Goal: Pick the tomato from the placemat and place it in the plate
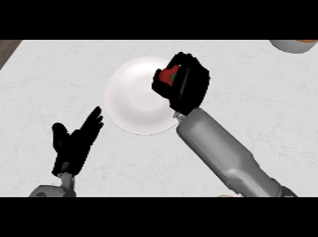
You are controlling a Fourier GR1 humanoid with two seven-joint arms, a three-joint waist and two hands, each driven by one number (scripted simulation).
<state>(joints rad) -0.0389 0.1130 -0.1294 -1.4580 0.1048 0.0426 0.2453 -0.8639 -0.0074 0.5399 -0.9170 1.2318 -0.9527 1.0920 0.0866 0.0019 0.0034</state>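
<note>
Your right hand [186, 83] is clenched round the tomato [168, 75] over the plate [130, 97]; your left hand [76, 141] rests released above the bench [270, 102].

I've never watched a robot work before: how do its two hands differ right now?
The right hand is curled round a red tomato over the white plate; the left hand holds nothing. The right hand's fingers are bent, while the left hand's are straight, resting open beside the plate. Both are black on grey forearms.
</note>
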